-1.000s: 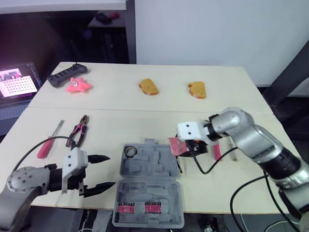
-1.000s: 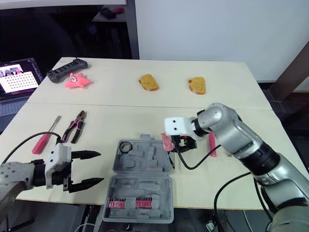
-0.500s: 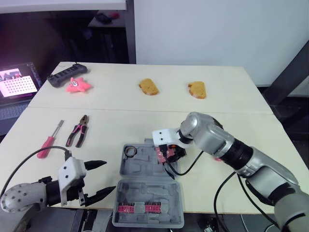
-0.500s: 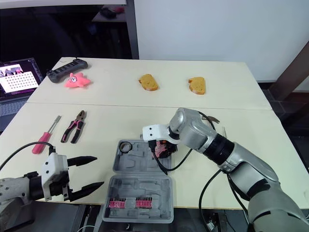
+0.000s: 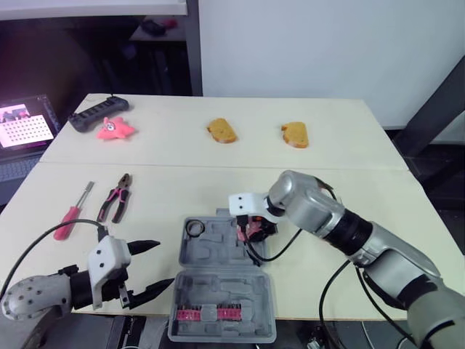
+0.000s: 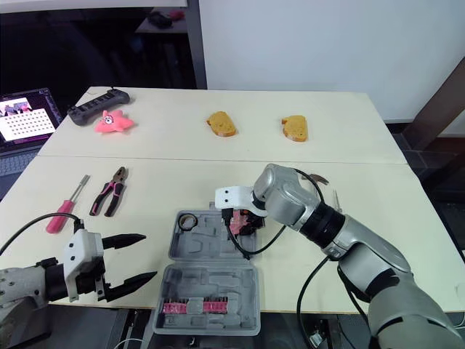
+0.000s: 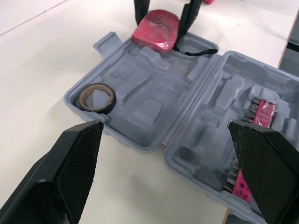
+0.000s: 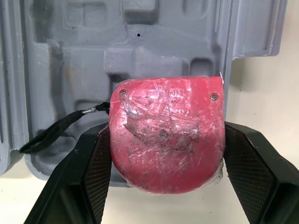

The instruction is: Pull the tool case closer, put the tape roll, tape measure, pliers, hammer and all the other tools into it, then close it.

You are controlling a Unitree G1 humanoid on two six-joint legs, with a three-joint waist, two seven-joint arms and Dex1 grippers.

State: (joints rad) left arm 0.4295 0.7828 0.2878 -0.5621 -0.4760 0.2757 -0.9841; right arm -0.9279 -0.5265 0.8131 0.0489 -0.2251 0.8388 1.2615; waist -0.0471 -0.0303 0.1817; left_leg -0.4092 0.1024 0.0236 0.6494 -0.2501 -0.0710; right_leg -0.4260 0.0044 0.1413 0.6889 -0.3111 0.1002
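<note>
Red tape measure (image 8: 166, 126) in R claw (image 8: 167, 158) — wrist cam: over case (image 8: 70, 46) edge.

Matt grey moulded plastic for the tool case (image 7: 154, 107), smooth, with a dull sheen on its ridges. Glossy pink-red plastic on the tape measure (image 8: 166, 135), scuffed and scratched, with 2 small metal screws (image 8: 122, 93) and a black woven cord (image 8: 56, 133). Dark, faintly shiny tape on the tape roll (image 7: 96, 96). Matt black, finely cross-hatched texture on the fingers (image 7: 77, 158) of the left gripper (image 5: 161, 264). Pale, smooth, matt wood-look top on the table (image 5: 182, 145). Bare metal shaft and red plastic handle on the screwdriver (image 5: 75, 211); pink and black plastic grips on the pliers (image 5: 118, 198).
</note>
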